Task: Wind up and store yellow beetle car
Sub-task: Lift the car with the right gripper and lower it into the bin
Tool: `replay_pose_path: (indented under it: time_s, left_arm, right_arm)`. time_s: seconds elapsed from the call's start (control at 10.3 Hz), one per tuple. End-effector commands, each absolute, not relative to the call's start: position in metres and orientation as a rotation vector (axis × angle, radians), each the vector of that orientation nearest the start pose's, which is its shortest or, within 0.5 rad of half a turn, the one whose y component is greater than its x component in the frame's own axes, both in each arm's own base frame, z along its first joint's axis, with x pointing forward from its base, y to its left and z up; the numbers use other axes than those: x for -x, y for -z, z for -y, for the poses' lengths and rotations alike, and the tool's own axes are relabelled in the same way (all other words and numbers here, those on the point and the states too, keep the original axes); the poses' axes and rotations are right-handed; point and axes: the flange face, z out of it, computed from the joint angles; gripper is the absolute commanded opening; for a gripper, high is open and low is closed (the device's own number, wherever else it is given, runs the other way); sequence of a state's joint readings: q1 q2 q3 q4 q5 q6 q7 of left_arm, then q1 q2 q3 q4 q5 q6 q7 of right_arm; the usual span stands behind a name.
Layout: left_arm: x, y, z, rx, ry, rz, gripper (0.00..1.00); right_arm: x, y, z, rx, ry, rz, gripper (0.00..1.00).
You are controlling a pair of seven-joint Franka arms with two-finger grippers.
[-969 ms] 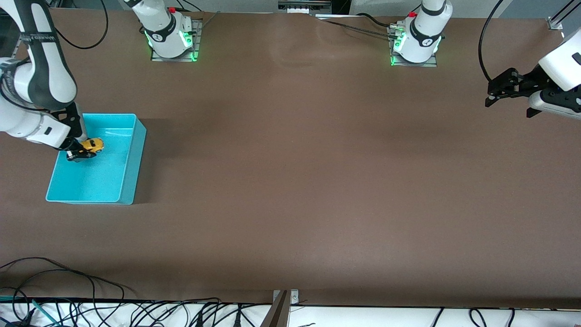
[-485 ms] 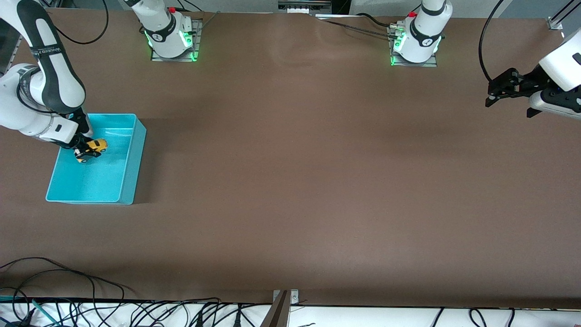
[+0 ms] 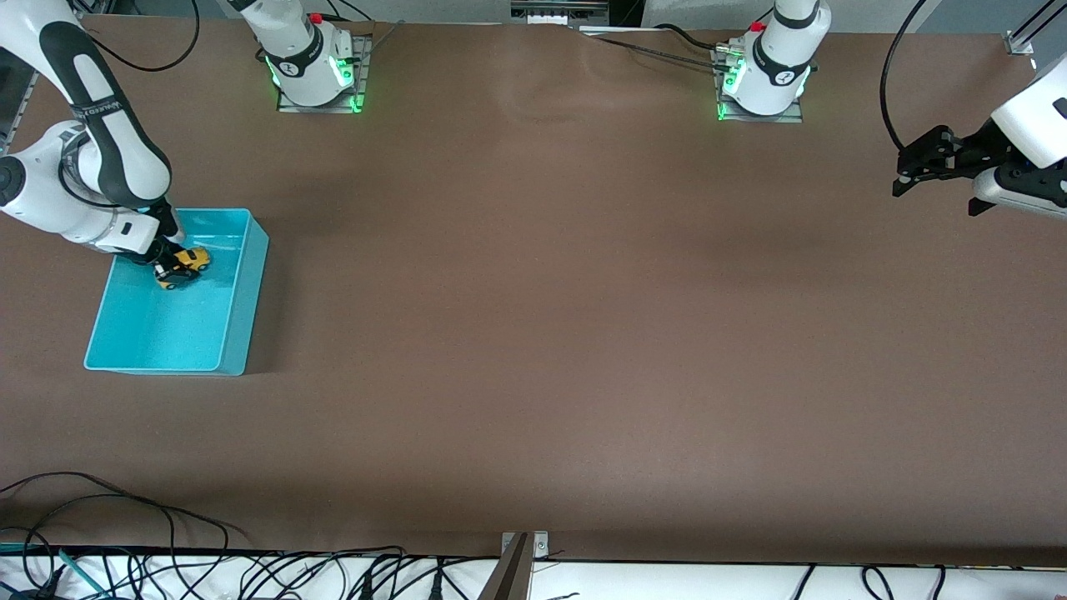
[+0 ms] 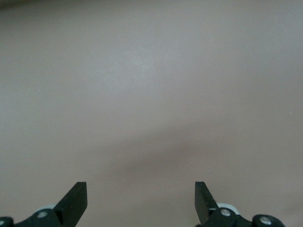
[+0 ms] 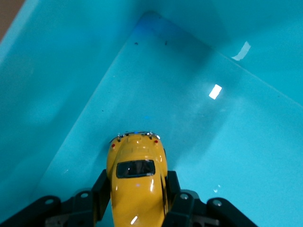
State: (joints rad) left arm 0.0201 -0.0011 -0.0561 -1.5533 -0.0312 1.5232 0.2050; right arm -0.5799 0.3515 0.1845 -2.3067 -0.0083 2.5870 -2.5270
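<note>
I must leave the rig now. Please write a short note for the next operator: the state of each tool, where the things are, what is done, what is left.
Right tool: shut on the yellow beetle car, inside the turquoise bin.
Left tool: open, empty, waiting over the table at the left arm's end.
Done: car brought into the bin.
Left: release the car, then withdraw. Whether it was wound up cannot be told.

Not much to read here tbh. There's a strip of dark lettering on the right arm's upper link point(image 3: 98, 107), but it's too small to make out. Nothing legible on the car, the bin or the counter.
</note>
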Motion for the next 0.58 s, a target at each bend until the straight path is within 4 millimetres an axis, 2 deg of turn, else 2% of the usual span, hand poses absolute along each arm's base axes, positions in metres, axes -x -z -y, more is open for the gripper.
replay_pose_path:
  time_s: [0.0, 0.1, 0.19, 0.48]
  left_arm:
    - [-0.552, -0.634, 0.023, 3.131, -0.054, -0.370, 1.00]
    - [-0.552, -0.634, 0.023, 3.130, -0.054, -0.375, 1.00]
    - [-0.552, -0.634, 0.022, 3.131, -0.057, -0.367, 1.00]
    - [-0.550, -0.633, 0.021, 3.131, -0.074, -0.370, 1.00]
  right_arm:
    - [-0.474, -0.191, 0.204, -1.541, -0.088, -2.811, 0.20]
    - [-0.472, -0.192, 0.206, -1.582, -0.094, -2.829, 0.69]
    - [-0.471, -0.197, 0.206, -1.650, -0.126, -2.827, 1.00]
    - [-0.476, -0.241, 0.207, -1.742, -0.127, -2.817, 1.00]
